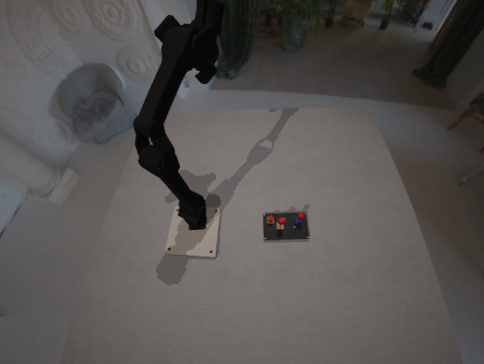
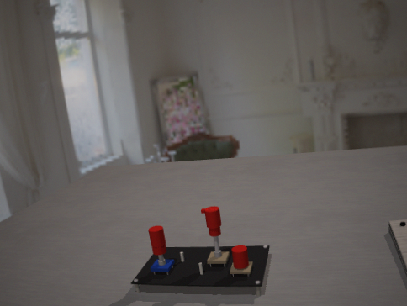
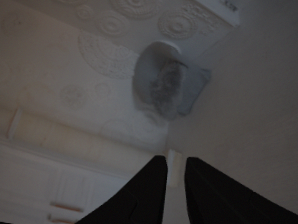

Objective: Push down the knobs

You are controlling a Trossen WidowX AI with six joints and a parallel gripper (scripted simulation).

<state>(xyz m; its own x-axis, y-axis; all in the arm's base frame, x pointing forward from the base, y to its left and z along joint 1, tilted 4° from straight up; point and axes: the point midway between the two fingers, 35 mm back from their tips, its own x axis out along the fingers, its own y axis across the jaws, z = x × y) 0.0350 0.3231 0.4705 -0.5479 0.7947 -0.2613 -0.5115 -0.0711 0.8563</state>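
A black circuit board (image 1: 290,234) (image 2: 181,277) stands on short legs. In the exterior view a red knob (image 2: 213,218) (image 1: 281,220) sits high on a long bare shaft above a beige potentiometer (image 2: 218,259). Another red knob (image 2: 157,240) (image 1: 300,216) sits above the blue potentiometer (image 2: 162,266), with a short length of shaft showing. A third red knob (image 2: 240,256) (image 1: 270,219) sits low against its beige potentiometer (image 2: 241,269). All three look upright or slightly tilted. My gripper (image 3: 174,167) (image 1: 197,227) is slightly open and empty, away from the board, far from the pale plate.
A pale square plate (image 1: 204,246) (image 2: 400,230) with dark corner dots lies beside the circuit board, under my arm. Two small metal pins (image 2: 182,256) (image 2: 201,268) stand up from the circuit board between the knobs.
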